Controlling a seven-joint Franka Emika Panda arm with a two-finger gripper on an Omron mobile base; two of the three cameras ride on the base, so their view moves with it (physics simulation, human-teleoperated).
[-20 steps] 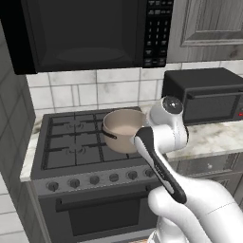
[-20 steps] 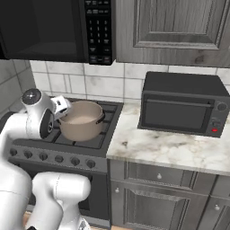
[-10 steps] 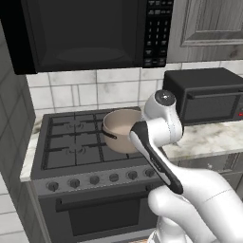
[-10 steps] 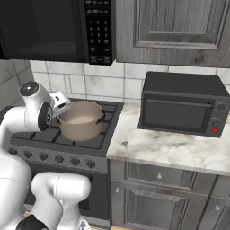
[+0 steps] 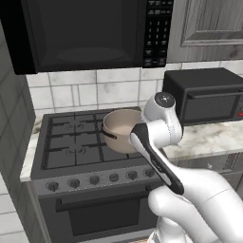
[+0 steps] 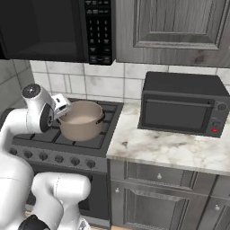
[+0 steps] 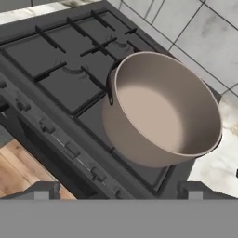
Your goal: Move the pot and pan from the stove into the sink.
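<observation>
Gripper (image 7: 116, 188), jaws wide apart, above one pot (image 7: 162, 107) (empty) on one stove (image 7: 60, 69).

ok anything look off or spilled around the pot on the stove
Nothing stands out. The pot sits upright on the stove, on its right-hand grates near the counter; its pale inside looks empty. No spill shows on the grates or the marble counter. The gripper is open, apart from the pot.

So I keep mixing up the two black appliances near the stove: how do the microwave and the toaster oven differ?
The microwave hangs above the stove; the toaster oven stands on the marble counter beside it. The microwave is wider, with a keypad strip; the toaster oven is smaller, with knobs on its front. Both are black, doors shut.
</observation>
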